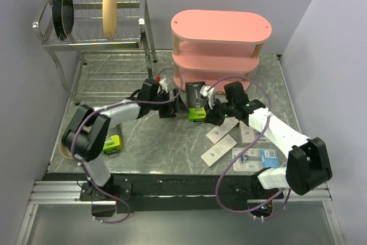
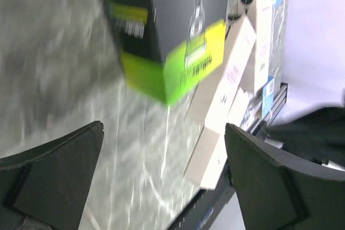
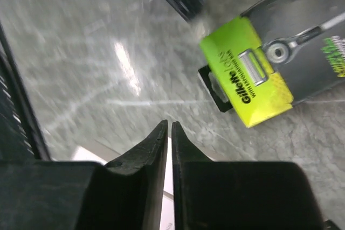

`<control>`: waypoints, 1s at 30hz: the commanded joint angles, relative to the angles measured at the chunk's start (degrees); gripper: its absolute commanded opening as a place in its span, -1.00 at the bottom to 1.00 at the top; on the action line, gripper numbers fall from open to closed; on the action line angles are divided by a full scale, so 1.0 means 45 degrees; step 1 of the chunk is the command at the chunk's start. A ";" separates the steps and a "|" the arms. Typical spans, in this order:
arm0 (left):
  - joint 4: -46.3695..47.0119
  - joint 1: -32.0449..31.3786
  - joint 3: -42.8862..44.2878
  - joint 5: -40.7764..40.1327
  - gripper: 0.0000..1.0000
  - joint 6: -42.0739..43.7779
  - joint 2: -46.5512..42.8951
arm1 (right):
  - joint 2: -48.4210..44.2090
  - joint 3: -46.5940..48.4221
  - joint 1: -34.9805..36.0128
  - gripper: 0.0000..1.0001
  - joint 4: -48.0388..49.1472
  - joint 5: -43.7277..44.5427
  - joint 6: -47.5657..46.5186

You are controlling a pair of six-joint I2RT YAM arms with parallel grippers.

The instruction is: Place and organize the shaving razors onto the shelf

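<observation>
Stock as it stands for you:

- Black-and-green razor box (image 1: 196,102): on the counter (image 1: 157,144) at the foot of the shelf (image 1: 221,27), between your two arms and held by neither.
- Second black-and-green box (image 1: 112,143): on the counter near its left edge, beside the left arm.
- White boxes (image 1: 218,152): three, lying loosely together on the right half of the counter.
- Blister packs (image 1: 256,158): two with blue cards, by the near right edge, just beside the white boxes.
- Shelf: pink, three tiers, at the back centre.
- Left fingers (image 2: 59,171): spread wide, holding nothing; the first box sits just beyond them.
- Right fingers (image 3: 160,139): closed to a sliver, gripping nothing, above the counter near that box's green end.
- Dish rack (image 1: 94,41): back left.
</observation>
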 commanded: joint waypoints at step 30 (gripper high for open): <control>0.0196 0.0535 -0.3752 -0.1872 0.71 -0.0771 -0.4068 | 0.5106 0.3134 0.2115 -1.00 0.2512 0.6658 -0.3759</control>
